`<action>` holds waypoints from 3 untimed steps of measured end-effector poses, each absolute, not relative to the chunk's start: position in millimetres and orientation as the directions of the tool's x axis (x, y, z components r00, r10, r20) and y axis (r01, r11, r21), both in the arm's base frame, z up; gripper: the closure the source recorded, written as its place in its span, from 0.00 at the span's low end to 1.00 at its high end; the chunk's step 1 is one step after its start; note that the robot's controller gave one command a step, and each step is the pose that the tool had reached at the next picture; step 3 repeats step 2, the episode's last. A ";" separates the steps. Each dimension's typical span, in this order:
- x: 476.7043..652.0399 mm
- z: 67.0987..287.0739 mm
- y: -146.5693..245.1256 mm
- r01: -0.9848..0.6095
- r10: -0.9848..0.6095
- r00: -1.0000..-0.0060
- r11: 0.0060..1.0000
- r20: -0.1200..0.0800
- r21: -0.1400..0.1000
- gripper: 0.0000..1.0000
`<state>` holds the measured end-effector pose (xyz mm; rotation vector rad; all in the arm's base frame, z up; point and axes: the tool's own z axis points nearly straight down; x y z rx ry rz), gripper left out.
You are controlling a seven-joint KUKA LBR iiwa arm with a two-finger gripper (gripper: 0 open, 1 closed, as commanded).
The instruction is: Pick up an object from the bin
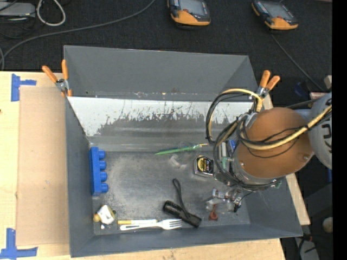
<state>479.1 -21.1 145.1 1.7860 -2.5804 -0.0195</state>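
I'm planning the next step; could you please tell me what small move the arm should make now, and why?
Probably a short descent: the gripper seems to hang over a small red piece near the lower right corner of the bin, while the tape measure and the black handle lie clear of it.

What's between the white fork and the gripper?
In the camera view, a black tool with a strap lies between the white fork and the gripper, close to the fork's tines.
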 end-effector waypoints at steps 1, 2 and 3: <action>477.7 160.2 -20.4 -0.935 -0.935 -0.354 0.354 -0.003 0.018 1.00; 478.9 185.0 -20.5 -0.935 -0.935 -0.354 0.354 -0.005 0.014 1.00; 478.9 185.0 -20.5 -0.935 -0.935 -0.354 0.354 -0.005 0.014 1.00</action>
